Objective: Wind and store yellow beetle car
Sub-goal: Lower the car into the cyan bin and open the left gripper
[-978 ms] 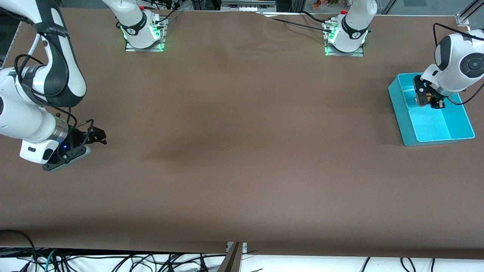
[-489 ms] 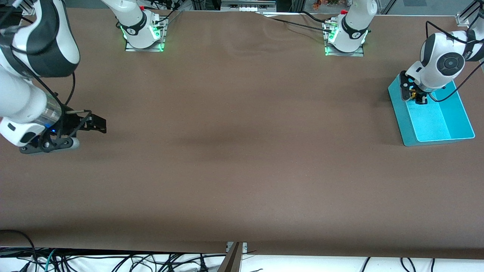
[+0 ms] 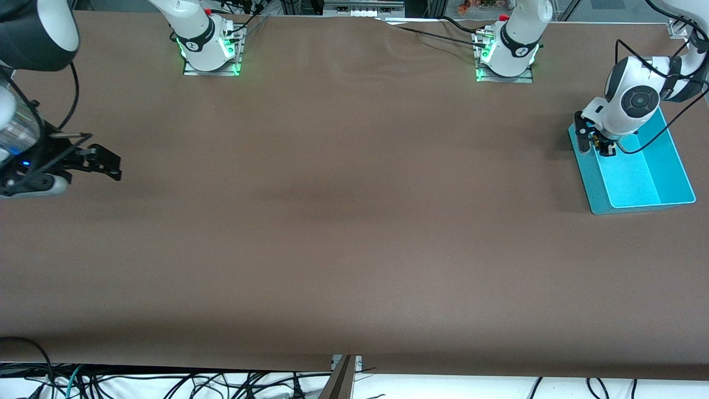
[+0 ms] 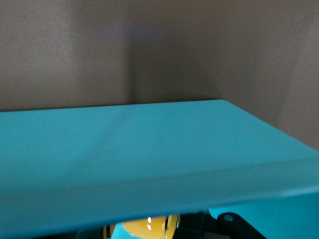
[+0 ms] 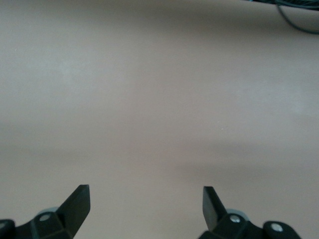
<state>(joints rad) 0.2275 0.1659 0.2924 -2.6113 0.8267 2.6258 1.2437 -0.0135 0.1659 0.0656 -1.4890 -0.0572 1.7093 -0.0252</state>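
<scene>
Evidently for storing, the small rounded yellow beetle car [image 4: 149, 225] was kept low inside the open cyan plastic bin [image 3: 637, 183], seemingly clasped by the left hand [image 3: 595, 143]; the right hand [image 3: 105, 162] rose wide apart over bare tabletop [image 3: 343, 221].

Your left arm reaches from its base toward its own end of the table, wrist bent downward, with the left gripper [image 3: 597, 145] pointing down low at the table's edge region there; whether its fingers are parted or closed does not show. Your right arm swings wide toward its own end of the table, forearm nearly level, and rises. The right gripper [image 3: 105, 162] hangs high above the tabletop, its two fingers [image 5: 77, 203] spread wide apart with nothing between them.
</scene>
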